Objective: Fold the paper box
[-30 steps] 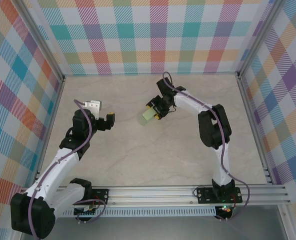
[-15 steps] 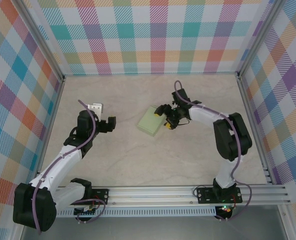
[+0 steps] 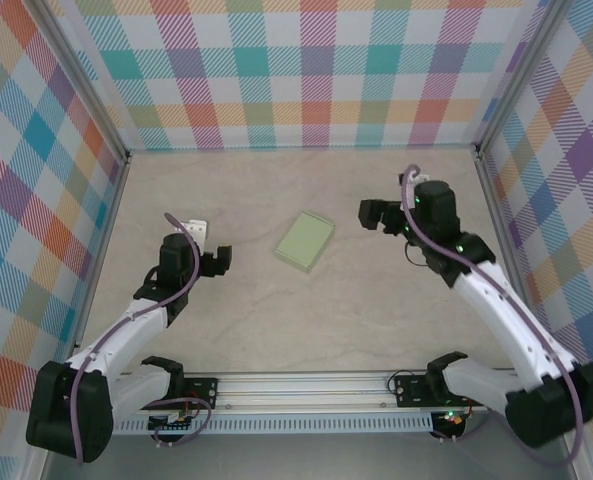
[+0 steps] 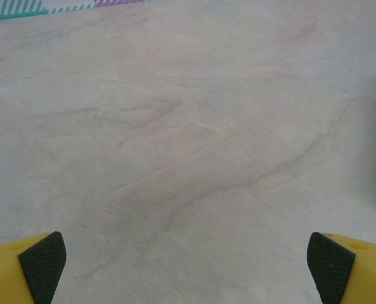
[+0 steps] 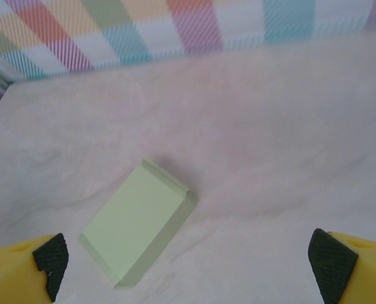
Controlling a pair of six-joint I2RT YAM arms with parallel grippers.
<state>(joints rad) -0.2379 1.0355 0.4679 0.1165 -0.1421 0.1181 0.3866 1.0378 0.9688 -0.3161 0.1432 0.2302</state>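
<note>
Pale-green card: the paper box (image 3: 304,241) lies folded flat on the table (image 3: 276,330), between my grippers, touching neither. My left gripper (image 3: 219,259) and right gripper (image 3: 370,213) gape wide, empty. Likely light, thin, crushable; I'd pinch gently across its narrow sides.

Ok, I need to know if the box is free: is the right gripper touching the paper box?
Apart. The top external view shows bare table between the right gripper and the paper box, jaws open.
</note>
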